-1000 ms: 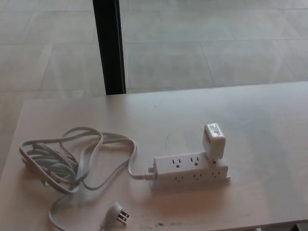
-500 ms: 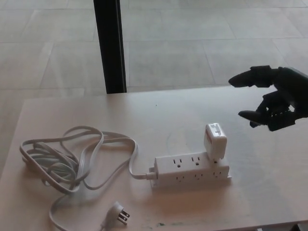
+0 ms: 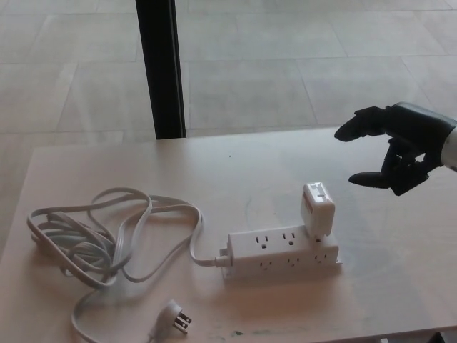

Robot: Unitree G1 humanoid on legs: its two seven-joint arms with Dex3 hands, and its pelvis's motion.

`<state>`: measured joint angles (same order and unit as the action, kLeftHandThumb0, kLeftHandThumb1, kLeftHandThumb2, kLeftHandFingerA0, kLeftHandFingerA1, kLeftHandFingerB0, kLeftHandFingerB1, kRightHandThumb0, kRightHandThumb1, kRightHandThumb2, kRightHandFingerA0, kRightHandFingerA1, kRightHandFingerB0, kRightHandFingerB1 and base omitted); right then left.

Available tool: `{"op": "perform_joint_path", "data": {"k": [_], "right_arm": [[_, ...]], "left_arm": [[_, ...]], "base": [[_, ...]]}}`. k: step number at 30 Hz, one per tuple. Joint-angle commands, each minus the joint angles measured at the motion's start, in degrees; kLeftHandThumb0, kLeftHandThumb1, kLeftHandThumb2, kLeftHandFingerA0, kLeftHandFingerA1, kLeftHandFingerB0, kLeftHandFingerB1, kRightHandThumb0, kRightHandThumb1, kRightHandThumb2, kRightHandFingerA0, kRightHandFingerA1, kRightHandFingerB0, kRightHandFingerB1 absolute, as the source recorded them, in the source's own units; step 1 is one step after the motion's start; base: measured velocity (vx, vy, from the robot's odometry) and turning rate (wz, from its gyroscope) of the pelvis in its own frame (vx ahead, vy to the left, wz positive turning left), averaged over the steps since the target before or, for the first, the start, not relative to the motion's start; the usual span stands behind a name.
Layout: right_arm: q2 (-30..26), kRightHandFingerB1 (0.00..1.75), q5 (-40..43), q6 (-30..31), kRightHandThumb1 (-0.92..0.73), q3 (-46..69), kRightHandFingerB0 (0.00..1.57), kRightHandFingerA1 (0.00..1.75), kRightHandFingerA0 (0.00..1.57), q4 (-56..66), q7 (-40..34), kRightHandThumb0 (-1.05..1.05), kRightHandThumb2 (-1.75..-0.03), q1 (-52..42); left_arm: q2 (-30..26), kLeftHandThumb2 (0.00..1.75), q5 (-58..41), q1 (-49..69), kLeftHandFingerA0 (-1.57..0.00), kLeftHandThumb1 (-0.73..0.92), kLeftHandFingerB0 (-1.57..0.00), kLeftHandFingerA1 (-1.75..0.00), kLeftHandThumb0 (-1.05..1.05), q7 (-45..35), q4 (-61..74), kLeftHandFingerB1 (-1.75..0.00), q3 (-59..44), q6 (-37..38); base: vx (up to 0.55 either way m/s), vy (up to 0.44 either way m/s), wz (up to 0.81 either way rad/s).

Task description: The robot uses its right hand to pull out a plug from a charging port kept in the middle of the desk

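Right hand [image 3: 400, 146]: I have it raised over the far right part of the desk [image 3: 400, 236], thumb and fingers spread, nothing held, apart from the plug.
Plug [image 3: 317, 209]: white block adapter, seated upright in the right end of the power strip.
Power strip [image 3: 283, 251]: white, lying flat near the desk's front edge, about mid-width, several sockets bare.
Cord [image 3: 107, 236]: grey-white, loosely coiled toward the left front corner, running into the strip's left end.
Cord's pronged end [image 3: 176, 316]: lies loose at the front edge.
Black post [image 3: 160, 68]: stands beyond the far edge.
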<state>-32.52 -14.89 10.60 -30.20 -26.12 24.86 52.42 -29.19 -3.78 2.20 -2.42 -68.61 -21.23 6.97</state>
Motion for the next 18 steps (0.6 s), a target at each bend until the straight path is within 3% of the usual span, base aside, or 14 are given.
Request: {"op": "perform_joint_path", "data": {"k": [1, 2, 3, 4, 6, 7, 10, 13, 14, 15, 16, 18], "right_arm": [[0.34, 0.4, -7.01, -5.54, -0.65, -1.91, 0.24, 0.97, 0.69, -3.19, 1.08, -0.82, -0.61, 2.76], [0.89, 0.39, -7.93, -5.55, -0.64, -2.67, 0.25, 1.08, 0.73, -3.67, 1.31, -0.79, -0.6, 3.49], [1.04, 0.37, -8.79, -5.84, -0.64, -3.16, 0.25, 1.01, 0.71, -4.06, 1.54, -0.78, -0.6, 3.85], [1.31, 0.37, -9.18, -5.36, -0.64, -3.45, 0.24, 1.11, 0.72, -4.31, 1.91, -0.78, -0.61, 4.15], [1.52, 0.36, -9.87, -5.71, -0.64, -3.59, 0.25, 1.04, 0.71, -4.71, 2.04, -0.78, -0.6, 4.28], [1.57, 0.35, -10.47, -6.25, -0.64, -3.96, 0.25, 1.1, 0.73, -5.13, 2.18, -0.78, -0.61, 4.16], [1.68, 0.36, -11.37, -6.74, -0.64, -4.05, 0.25, 1.07, 0.71, -4.77, 3.06, -0.77, -0.6, 3.61], [1.8, 0.35, -12.38, -7.71, -0.64, -4.28, 0.24, 1.17, 0.78, -4.09, 3.61, -0.77, -0.61, 2.45], [2.0, 0.46, -12.49, -7.82, -0.52, -4.18, 0.19, 1.11, 0.83, -3.9, 3.95, -0.83, -0.89, 2.03], [2.12, 0.35, -12.59, -7.82, -0.63, -4.11, 0.24, 1.16, 0.79, -3.87, 4.26, -0.77, -0.6, 1.86], [2.35, 0.45, -12.85, -7.64, -0.51, -4.07, 0.18, 1.1, 0.83, -3.82, 4.56, -0.82, -0.89, 1.74], [2.6, 0.45, -13.41, -7.47, -0.53, -3.8, 0.19, 1.14, 0.83, -3.79, 5.01, -0.85, -0.89, 1.77]], "left_arm": [[-0.61, 0.64, -0.8, -0.04, -0.7, 0.83, -0.56, -0.59, -0.7, -0.25, -0.42, -0.52, -0.12, 1.24], [-0.61, 0.65, -0.84, 0.16, -0.69, 0.83, -0.56, -0.56, -0.69, -0.29, 0.07, -0.49, -0.11, 1.02], [-0.73, 0.65, -0.68, 0.25, -0.68, 0.83, -0.55, -0.55, -0.69, -0.59, 0.04, -0.48, 0.07, 1.16], [-0.55, 0.86, -1.01, 0.13, -0.69, 0.66, -0.52, -0.64, -0.74, -0.12, 0.23, -0.55, -0.26, 0.71], [-0.46, 0.85, -0.96, 0.21, -0.71, 0.66, -0.52, -0.67, -0.74, 0.32, 0.55, -0.57, -0.23, 0.53], [-0.5, 0.64, -0.8, 0.09, -0.74, 0.83, -0.58, -0.63, -0.68, 0.39, 0.29, -0.56, -0.1, 0.68], [-0.33, 0.64, -1.16, 0.05, -0.75, 0.82, -0.59, -0.66, -0.69, 0.27, -0.06, -0.57, -0.46, 1.29], [-0.65, 0.65, -0.94, 0.09, -0.7, 0.83, -0.56, -0.57, -0.7, -0.38, 0.11, -0.5, -0.16, 1.11], [-0.64, 0.65, -0.62, 0.47, -0.7, 0.84, -0.54, -0.56, -0.69, -0.2, 0.77, -0.48, 0.21, 0.88], [-0.74, 0.65, -0.45, 0.34, -0.7, 0.84, -0.55, -0.55, -0.68, -0.19, 0.45, -0.47, 0.39, 0.9], [-0.74, 0.65, -0.63, 0.27, -0.7, 0.83, -0.55, -0.54, -0.68, -0.23, 0.32, -0.46, 0.27, 0.83], [-0.75, 0.65, -0.55, -0.04, -0.72, 0.83, -0.56, -0.57, -0.68, 0.07, 0.3, -0.48, 0.38, 0.73]], "base": [[0.0, 0.0, 0.0], [0.0, 0.0, 0.0], [0.0, 0.0, 0.0], [0.0, 0.0, 0.0], [0.0, 0.0, 0.0], [0.0, 0.0, 0.0], [0.0, 0.0, 0.0], [0.0, 0.0, 0.0], [0.0, 0.0, 0.0], [0.0, 0.0, 0.0], [0.0, 0.0, 0.0], [0.0, 0.0, 0.0]]}}
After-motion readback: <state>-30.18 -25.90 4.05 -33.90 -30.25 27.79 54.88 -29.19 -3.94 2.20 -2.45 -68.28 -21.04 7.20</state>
